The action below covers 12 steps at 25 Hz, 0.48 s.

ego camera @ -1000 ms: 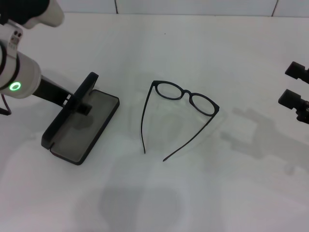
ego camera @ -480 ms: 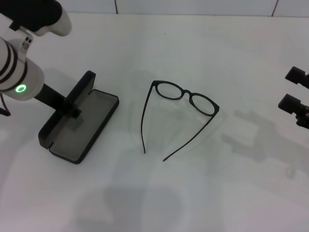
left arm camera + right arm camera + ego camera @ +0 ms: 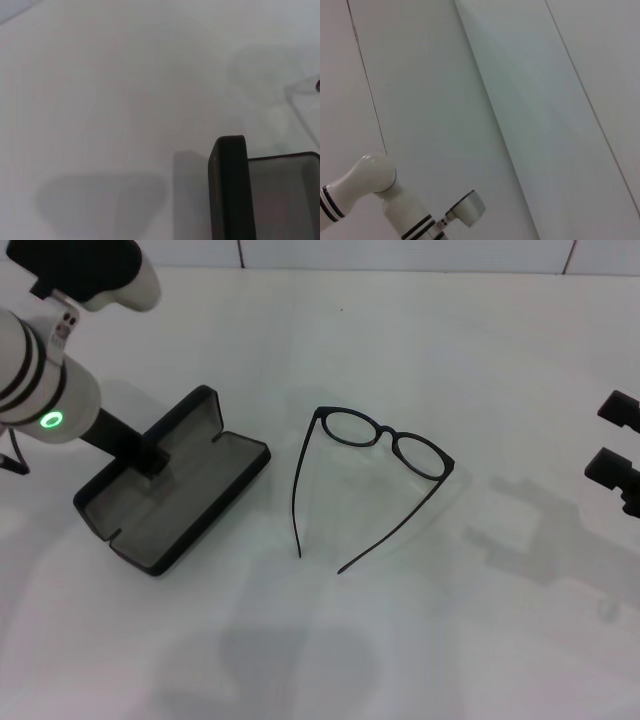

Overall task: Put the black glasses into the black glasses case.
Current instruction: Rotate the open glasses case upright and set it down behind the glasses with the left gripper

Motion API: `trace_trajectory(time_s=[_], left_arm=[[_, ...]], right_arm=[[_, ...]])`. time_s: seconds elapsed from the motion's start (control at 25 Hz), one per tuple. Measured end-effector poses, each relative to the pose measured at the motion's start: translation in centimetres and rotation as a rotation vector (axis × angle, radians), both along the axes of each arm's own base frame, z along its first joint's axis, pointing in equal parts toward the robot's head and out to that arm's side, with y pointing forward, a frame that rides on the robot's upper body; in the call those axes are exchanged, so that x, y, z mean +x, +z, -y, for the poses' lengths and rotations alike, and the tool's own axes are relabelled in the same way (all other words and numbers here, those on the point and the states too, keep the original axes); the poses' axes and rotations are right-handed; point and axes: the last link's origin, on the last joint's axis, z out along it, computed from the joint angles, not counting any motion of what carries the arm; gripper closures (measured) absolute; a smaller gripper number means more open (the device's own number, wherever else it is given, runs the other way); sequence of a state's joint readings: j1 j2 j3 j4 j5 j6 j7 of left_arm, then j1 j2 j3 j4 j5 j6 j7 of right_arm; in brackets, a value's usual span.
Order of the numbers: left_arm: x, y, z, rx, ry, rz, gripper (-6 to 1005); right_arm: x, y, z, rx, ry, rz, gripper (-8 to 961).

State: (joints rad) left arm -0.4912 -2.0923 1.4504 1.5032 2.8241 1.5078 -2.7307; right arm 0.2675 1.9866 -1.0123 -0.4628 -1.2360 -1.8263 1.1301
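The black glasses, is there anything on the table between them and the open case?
Nothing visible. Bare table lies between the black glasses and the open black glasses case. The left gripper is at the case's lid side, away from the glasses.

Pretty monochrome setup overall. The table [image 3: 400, 340] is plain white with soft grey shadows on it. The black glasses [image 3: 385, 445] have a thin all-black frame with clear lenses. The black glasses case [image 3: 170, 495] is black outside with a grey lining. The left arm [image 3: 40, 390] is white with black bands and a glowing green ring light, and both grippers look black, the left gripper [image 3: 150, 458] and the right gripper [image 3: 615, 445].
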Motion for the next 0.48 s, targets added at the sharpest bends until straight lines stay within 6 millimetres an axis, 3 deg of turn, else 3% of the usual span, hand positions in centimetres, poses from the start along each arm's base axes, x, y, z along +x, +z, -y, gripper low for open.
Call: trace_trajectory(time_s=[0.24,0.48], left_arm=[[1.8,0.9,-0.8,0.053,-0.103,0.01,804],[5.5,-0.3,-2.4,0.044,-0.422,-0.044,804]], right_arm=[[0.0,0.1,0.3,0.008,0.007,-0.008,110],[0.0,0.1,0.6,0.003,0.013,-0.02,109]])
